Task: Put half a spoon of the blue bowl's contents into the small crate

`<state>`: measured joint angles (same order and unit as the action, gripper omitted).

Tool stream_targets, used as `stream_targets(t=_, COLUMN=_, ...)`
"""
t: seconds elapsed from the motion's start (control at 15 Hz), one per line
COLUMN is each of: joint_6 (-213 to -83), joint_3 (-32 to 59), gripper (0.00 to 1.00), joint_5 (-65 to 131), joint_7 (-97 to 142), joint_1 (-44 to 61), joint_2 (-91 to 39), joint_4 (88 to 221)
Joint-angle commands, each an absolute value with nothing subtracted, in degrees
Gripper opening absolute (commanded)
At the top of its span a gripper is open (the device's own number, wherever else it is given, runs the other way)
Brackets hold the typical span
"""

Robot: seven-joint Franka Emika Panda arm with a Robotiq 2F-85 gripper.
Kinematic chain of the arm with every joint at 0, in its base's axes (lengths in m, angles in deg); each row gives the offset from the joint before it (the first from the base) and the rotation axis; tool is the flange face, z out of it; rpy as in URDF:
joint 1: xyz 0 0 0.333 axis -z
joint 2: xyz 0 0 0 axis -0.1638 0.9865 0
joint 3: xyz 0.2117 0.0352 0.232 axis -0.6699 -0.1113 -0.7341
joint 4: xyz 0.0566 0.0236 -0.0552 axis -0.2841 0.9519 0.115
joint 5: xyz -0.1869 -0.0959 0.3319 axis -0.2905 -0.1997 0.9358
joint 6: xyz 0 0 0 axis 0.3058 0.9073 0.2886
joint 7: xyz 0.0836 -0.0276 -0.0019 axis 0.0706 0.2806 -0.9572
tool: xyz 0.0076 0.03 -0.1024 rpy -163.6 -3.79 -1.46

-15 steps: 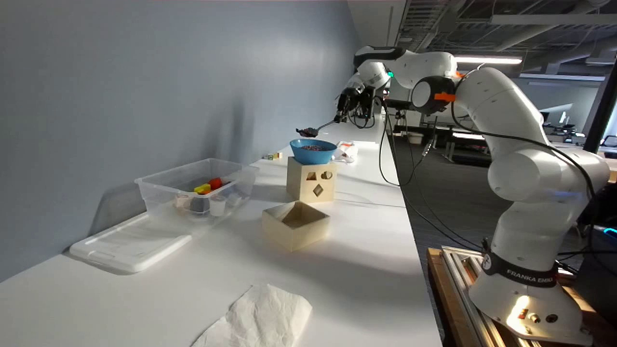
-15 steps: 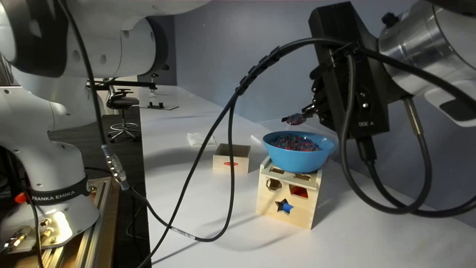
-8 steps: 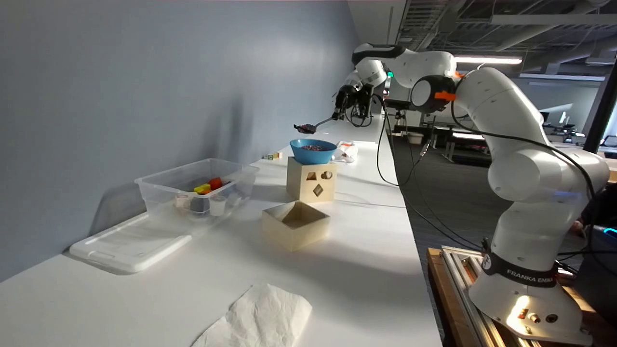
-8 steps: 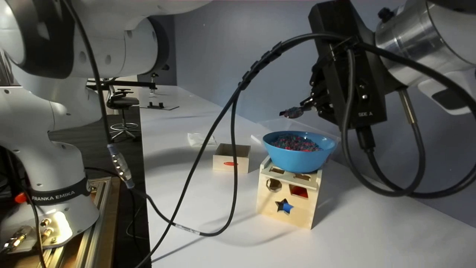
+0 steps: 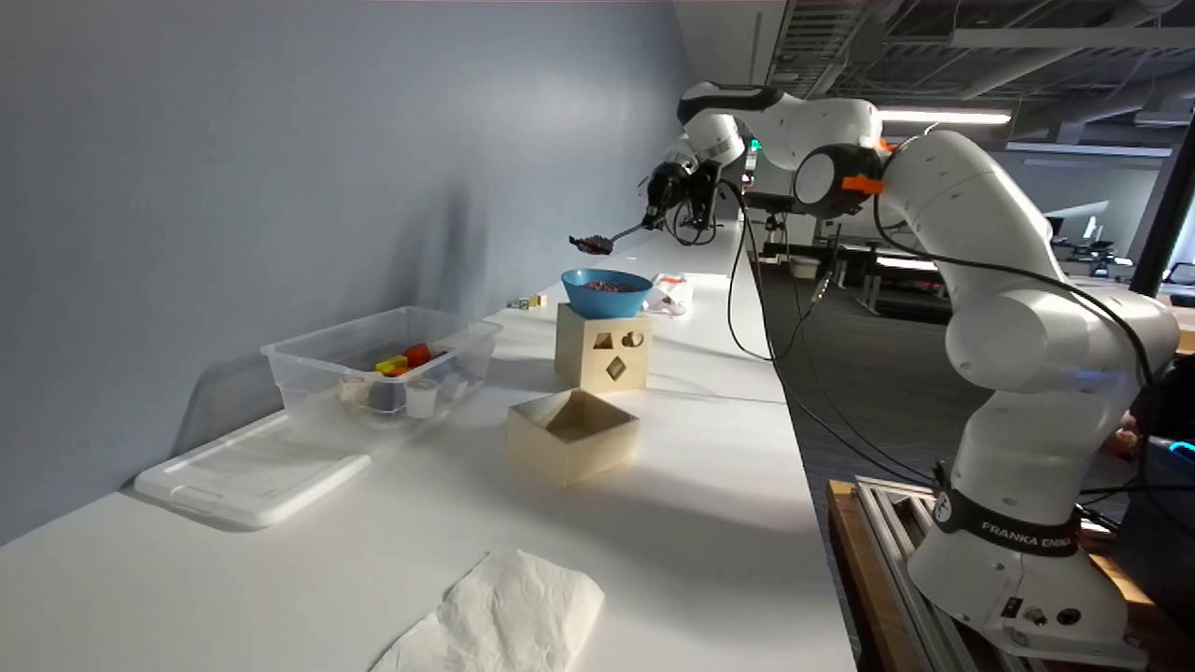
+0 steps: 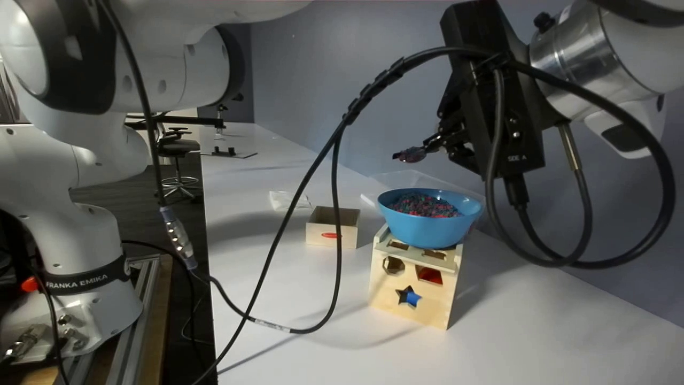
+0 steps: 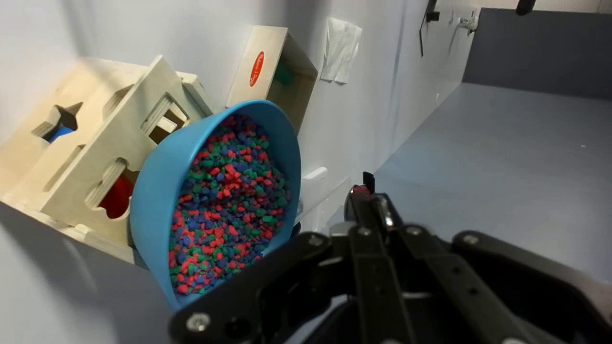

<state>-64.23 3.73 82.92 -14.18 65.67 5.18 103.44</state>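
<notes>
My gripper (image 5: 651,222) is shut on the handle of the spoon (image 5: 592,245) and holds it nearly level above the blue bowl. The spoon (image 6: 411,155) carries a heap of red and dark grains. In the wrist view my fingers (image 7: 377,205) hide most of the spoon (image 7: 349,207). The blue bowl (image 6: 430,227) holds red, green and blue grains, also seen in the wrist view (image 7: 162,191). It stands on a wooden shape box (image 6: 411,289). The small crate (image 5: 572,457) is an open, low wooden box on the table, also in the wrist view (image 7: 248,62).
A clear tub (image 5: 373,345) with red and yellow items stands by the wall, beside a white lid (image 5: 252,476). A paper towel (image 5: 513,611) lies beyond the crate. A black cable (image 6: 337,230) loops from my arm. Small blocks (image 5: 528,301) lie by the wall.
My gripper has risen with the loaded spoon, and in an exterior view it has shifted slightly left. The bowl and crate have not moved. The light on the robot's base has gone dark.
</notes>
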Motion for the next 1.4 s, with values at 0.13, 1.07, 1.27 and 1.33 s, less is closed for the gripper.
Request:
stream_targets(t=0.13, joint_6=-61.74, joint_3=3.05, gripper=0.01, joint_5=83.05, joint_7=-13.46, joint_1=65.08, joint_2=5.52, joint_4=101.46)
stream_targets(t=1.07, joint_6=-62.16, joint_3=3.49, gripper=0.05, joint_5=82.91, joint_7=-14.25, joint_1=64.04, joint_2=5.09, joint_4=102.03)
stream_targets(t=1.27, joint_6=-62.16, joint_3=3.49, gripper=0.05, joint_5=82.91, joint_7=-14.25, joint_1=64.04, joint_2=5.09, joint_4=102.03)
stream_targets(t=1.33, joint_6=-62.16, joint_3=3.49, gripper=0.05, joint_5=82.91, joint_7=-14.25, joint_1=64.04, joint_2=5.09, joint_4=102.03)
